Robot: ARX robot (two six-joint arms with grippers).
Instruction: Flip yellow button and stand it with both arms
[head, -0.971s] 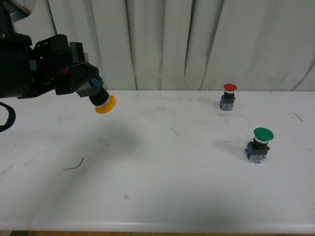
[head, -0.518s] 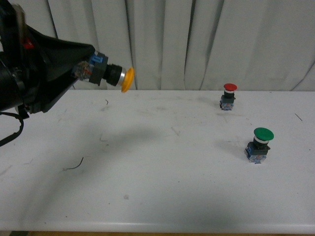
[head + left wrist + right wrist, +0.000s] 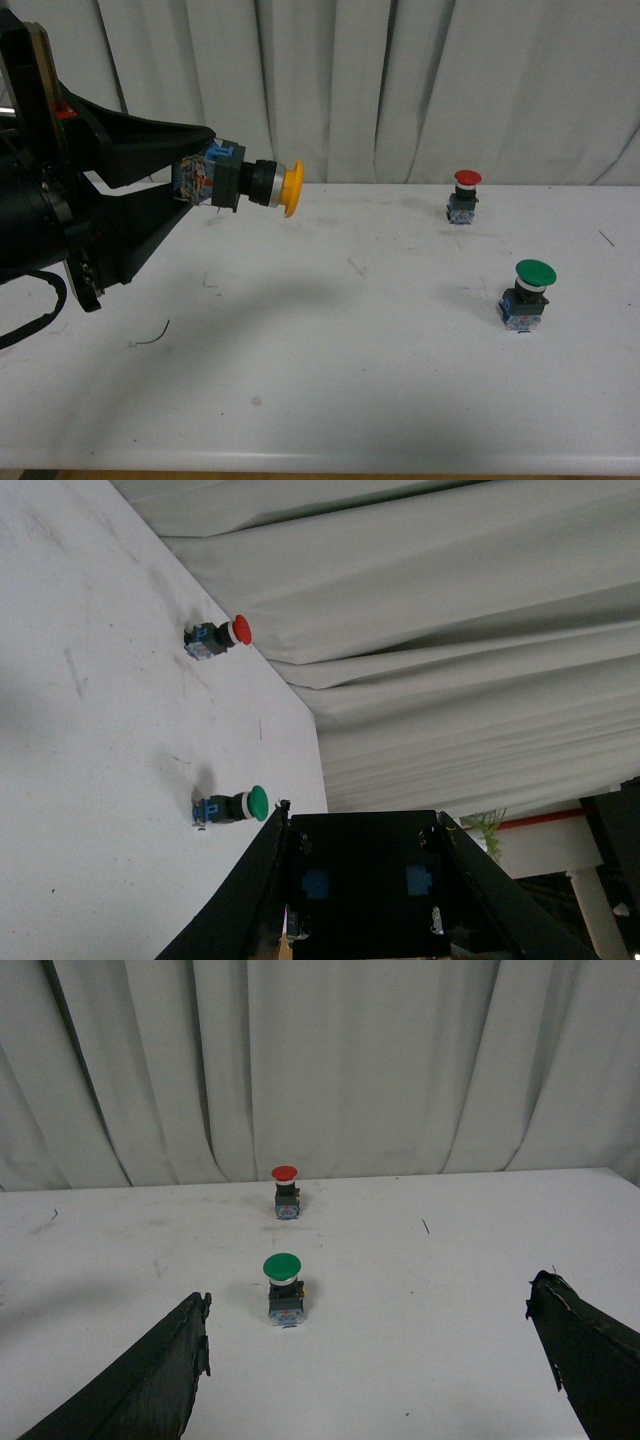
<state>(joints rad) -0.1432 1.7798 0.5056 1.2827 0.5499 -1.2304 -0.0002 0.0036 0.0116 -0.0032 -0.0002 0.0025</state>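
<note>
In the front view my left gripper (image 3: 195,180) is shut on the yellow button (image 3: 255,184) by its blue-grey base. It holds the button in the air above the white table (image 3: 330,400), lying sideways, with the yellow cap pointing right. In the left wrist view the button's black underside (image 3: 365,890) fills the gap between the fingers. My right gripper (image 3: 370,1305) shows only in the right wrist view. It is open and empty, with its fingers wide apart above the table.
A red-capped button (image 3: 465,196) stands at the back right, also in the wrist views (image 3: 215,637) (image 3: 286,1192). A green-capped button (image 3: 528,294) stands nearer on the right (image 3: 228,806) (image 3: 283,1288). A thin wire scrap (image 3: 150,336) lies front left. Grey curtains (image 3: 400,80) hang behind.
My left gripper has swung the yellow button from cap-down tilt up to horizontal and carried it to the right. The red and green buttons have not moved.
</note>
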